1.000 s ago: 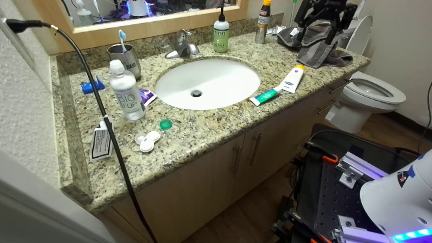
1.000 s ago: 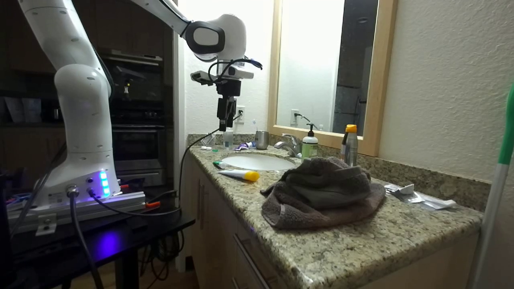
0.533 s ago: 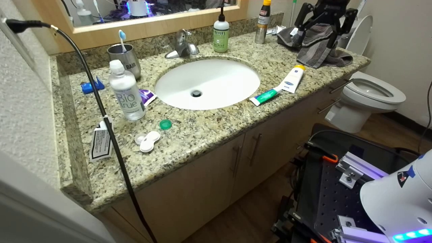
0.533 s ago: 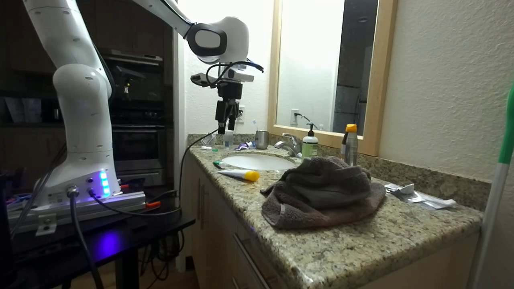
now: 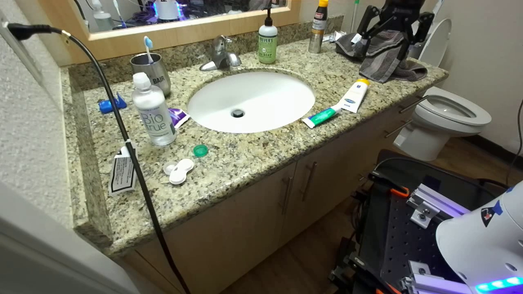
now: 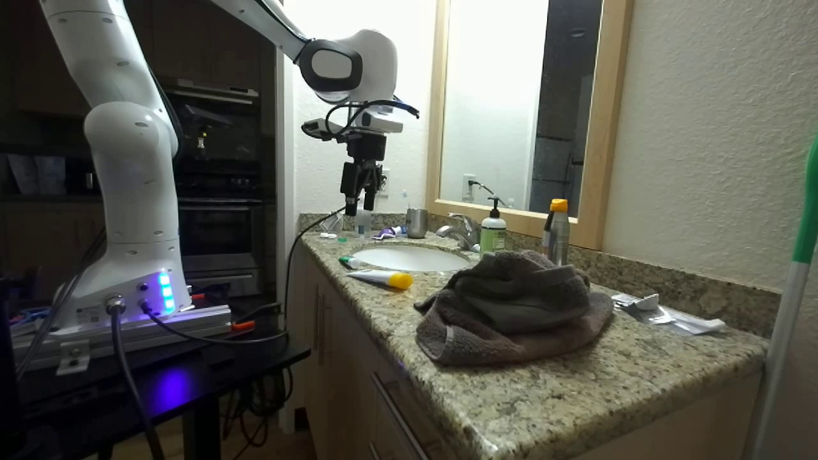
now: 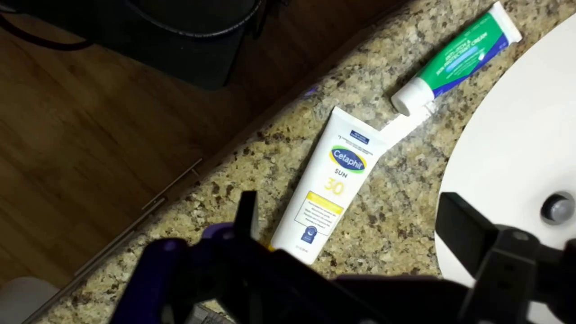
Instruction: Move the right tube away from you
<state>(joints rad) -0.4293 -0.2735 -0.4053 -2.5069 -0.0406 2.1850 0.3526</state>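
1. Bottle [image 5: 154,108], white-capped, stands upright in an exterior view, left of the sink [image 5: 278,100].
2. Green tube [image 5: 322,117] lies flat on the counter [image 5: 261,155], right of the sink.
3. White tube [image 5: 354,97], yours to move, lies just beside it, yellow cap toward the grey towel [image 5: 378,70].
4. Your claw [image 5: 383,52] hangs above the counter, fingers spread wide; in the wrist view, the white tube shows between them.

Left of the oval white sink [image 5: 273,96] I see a clear, white-capped plastic bottle [image 5: 154,112], and off to the right a rumpled grey towel [image 6: 511,313].
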